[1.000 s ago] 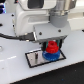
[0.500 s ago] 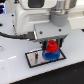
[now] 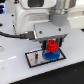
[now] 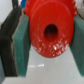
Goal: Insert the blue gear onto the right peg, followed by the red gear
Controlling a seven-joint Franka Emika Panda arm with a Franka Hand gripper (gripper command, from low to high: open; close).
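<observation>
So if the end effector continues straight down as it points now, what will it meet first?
Most likely the blue gear on the plate: the end effector, shut on the red gear, hangs right above it. Whether they already touch is unclear.

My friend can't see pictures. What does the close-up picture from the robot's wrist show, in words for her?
A red gear with a dark hole in its middle fills most of the wrist view, pinched between the teal pads of the robot's claw. Under it is a pale, blurry surface.
</observation>
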